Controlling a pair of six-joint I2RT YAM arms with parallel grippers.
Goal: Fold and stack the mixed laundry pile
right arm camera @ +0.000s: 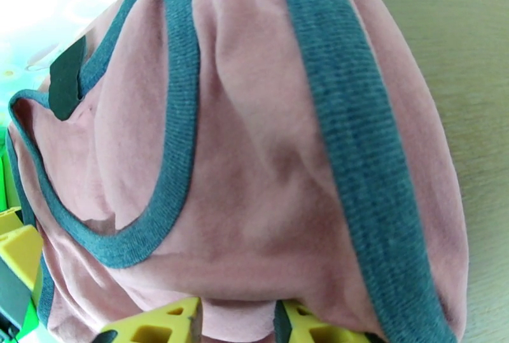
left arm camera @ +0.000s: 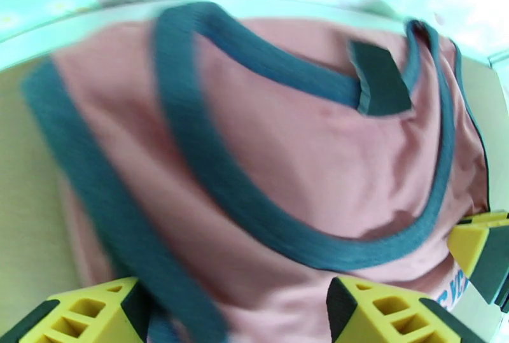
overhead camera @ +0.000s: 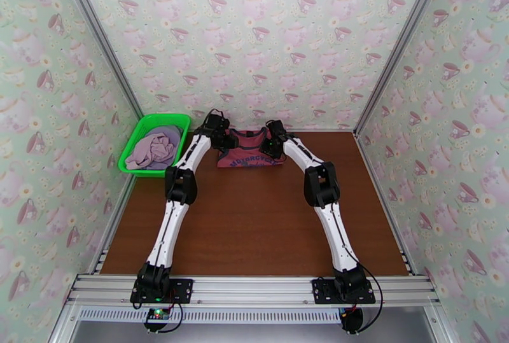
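Observation:
The dusty-red tank top (overhead camera: 249, 149) with dark trim lies flat at the far middle of the table, its chest print facing me. My left gripper (overhead camera: 228, 140) is at its left shoulder and my right gripper (overhead camera: 270, 144) at its right shoulder. In the left wrist view the left gripper (left arm camera: 238, 319) stands wide open, a dark strap (left arm camera: 114, 210) running between its yellow fingers. In the right wrist view the right gripper (right arm camera: 237, 325) has its fingers a little apart with red cloth (right arm camera: 254, 166) in the gap; a pinch cannot be made out. Pale lilac garments (overhead camera: 153, 147) lie in the basket.
The green mesh basket (overhead camera: 137, 140) stands at the table's far left corner against the wall. Patterned walls close in the back and both sides. Bare brown tabletop (overhead camera: 254, 223) stretches from the tank top to the near rail.

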